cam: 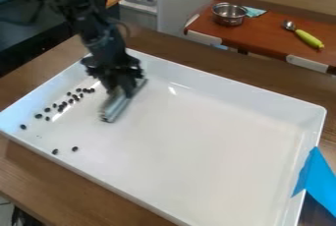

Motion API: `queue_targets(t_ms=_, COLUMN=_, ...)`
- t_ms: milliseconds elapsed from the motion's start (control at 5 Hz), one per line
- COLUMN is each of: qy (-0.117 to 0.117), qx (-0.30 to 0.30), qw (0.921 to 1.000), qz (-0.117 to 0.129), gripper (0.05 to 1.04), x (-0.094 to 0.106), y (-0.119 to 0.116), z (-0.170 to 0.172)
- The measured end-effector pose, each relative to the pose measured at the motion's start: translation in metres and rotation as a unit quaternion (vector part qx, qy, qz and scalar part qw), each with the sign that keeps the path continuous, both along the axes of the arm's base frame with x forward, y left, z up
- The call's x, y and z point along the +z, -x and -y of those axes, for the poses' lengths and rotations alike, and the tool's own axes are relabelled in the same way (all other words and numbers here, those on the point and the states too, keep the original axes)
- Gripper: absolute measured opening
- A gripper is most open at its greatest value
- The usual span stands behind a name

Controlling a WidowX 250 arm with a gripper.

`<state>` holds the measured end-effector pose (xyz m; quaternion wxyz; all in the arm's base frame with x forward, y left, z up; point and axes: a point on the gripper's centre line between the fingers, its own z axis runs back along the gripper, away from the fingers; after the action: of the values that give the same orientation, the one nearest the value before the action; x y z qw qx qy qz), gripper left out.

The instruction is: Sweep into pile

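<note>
Over the white tray (197,151), the gripper (123,83) has its fingers clamped on a grey scraper (117,106) that slants down below them. Black beans (70,101) lie to the viewer's left of the fingers, mostly in a loose band, two nearer the camera. Blue tape (317,178) hangs well apart from the fingers, at the tray's far right edge.

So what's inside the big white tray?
Small black beans, mostly near one end of the tray, and a silvery scraper below the claw. The scraper hides whatever is right under it.
</note>
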<state>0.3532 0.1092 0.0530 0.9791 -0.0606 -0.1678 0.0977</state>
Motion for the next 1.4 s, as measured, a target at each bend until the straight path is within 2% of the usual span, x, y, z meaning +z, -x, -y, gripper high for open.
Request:
queue_targets(t_ms=200, qy=-0.002, qx=0.004, qw=1.0000, qz=-0.005, gripper=0.370, x=0.001, y=0.013, z=-0.029)
queue_targets(t_ms=400, qy=-0.003, qx=0.008, qw=0.9999, qz=0.011, gripper=0.370, x=0.012, y=0.014, z=-0.051)
queue_targets(t_ms=600, qy=0.046, qx=0.009, qw=0.9989, qz=-0.004, gripper=0.370, x=0.017, y=0.018, z=-0.039)
queue_targets(t_ms=800, qy=0.102, qx=0.017, qw=0.9946, qz=0.011, gripper=0.370, x=0.063, y=0.010, z=-0.001)
queue_targets(t_ms=1000, qy=0.127, qx=-0.004, qw=0.9918, qz=-0.010, gripper=0.370, x=0.068, y=0.005, z=0.053)
queue_targets(t_ms=1200, qy=0.119, qx=-0.038, qw=0.9919, qz=-0.023, gripper=0.370, x=0.039, y=0.027, z=0.097)
queue_targets(t_ms=1400, qy=0.105, qx=-0.092, qw=0.9899, qz=-0.026, gripper=0.370, x=0.013, y=0.057, z=0.127)
